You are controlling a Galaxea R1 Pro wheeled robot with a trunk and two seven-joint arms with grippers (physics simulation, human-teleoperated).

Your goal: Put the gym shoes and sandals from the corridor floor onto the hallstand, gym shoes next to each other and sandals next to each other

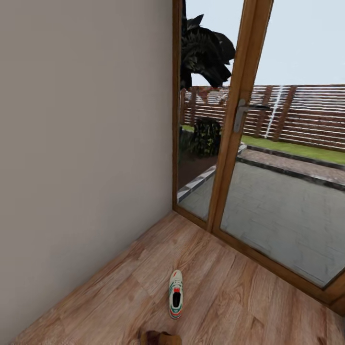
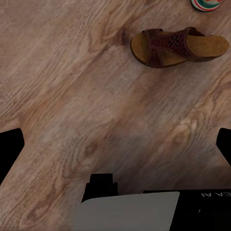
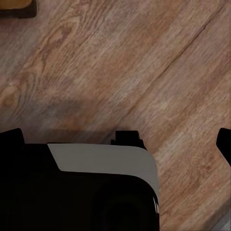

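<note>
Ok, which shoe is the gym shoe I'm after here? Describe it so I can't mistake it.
Start at the glass door in the corner beside the plain wall. On the wood floor in front of it lies the gym shoe, its length running towards the door. It is white with green side stripes and red-orange accents, unlike the dark reddish-brown sandal with a tan footbed lying near it.

A plain pale beige wall point(image 1: 81, 143) runs down the left to meet the light brown wood-grain plank floor point(image 1: 230, 297) in the corner. Ahead stand wooden-framed glass doors point(image 1: 239, 143) with a grey metal lever handle point(image 1: 241, 114), daylight showing grey paving stones point(image 1: 282, 211), a strip of green lawn point(image 1: 297, 149) and a slatted fence point(image 1: 306, 112) outside.
</note>
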